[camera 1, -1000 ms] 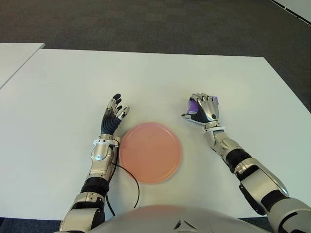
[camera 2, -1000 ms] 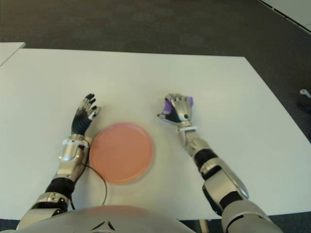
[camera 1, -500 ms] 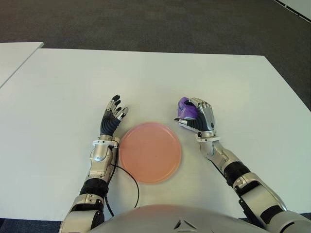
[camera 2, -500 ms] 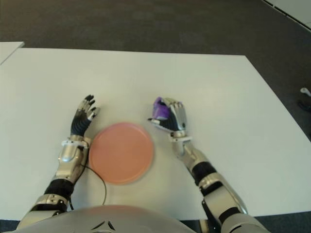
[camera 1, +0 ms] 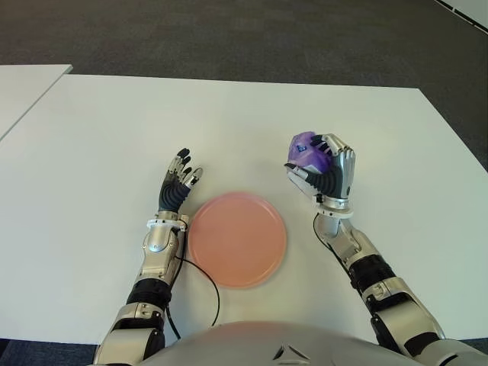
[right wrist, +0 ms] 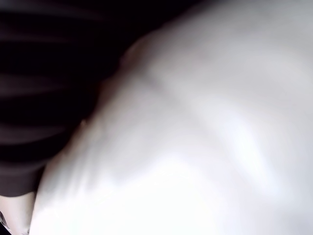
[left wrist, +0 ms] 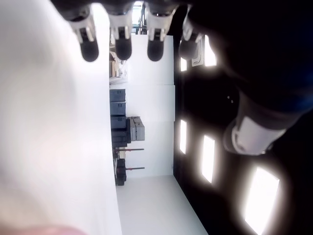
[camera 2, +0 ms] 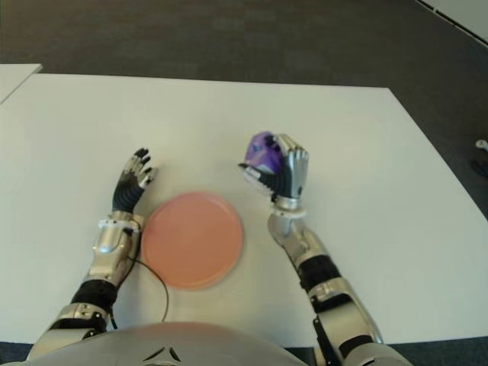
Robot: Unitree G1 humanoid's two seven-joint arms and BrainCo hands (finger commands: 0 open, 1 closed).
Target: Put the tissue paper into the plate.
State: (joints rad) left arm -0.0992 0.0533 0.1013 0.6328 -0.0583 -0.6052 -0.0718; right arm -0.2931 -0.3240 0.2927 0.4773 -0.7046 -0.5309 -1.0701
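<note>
A purple tissue paper pack [camera 1: 306, 149] is held in my right hand [camera 1: 324, 169], whose fingers curl around it, raised above the white table [camera 1: 229, 122] just right of the plate. The pink round plate [camera 1: 237, 239] lies flat near the table's front, with nothing in it. My left hand [camera 1: 178, 185] shows beside the plate's left rim, fingers spread and holding nothing. In the right wrist view a pale blurred surface fills most of the picture.
A black cable [camera 1: 206, 286] curves on the table by the plate's front left. Another white table's corner [camera 1: 27, 88] shows at far left. Dark carpet [camera 1: 229, 38] lies beyond the far edge.
My right hand has lifted the purple tissue pack off the table and turned upright. The left hand and plate have not moved.
</note>
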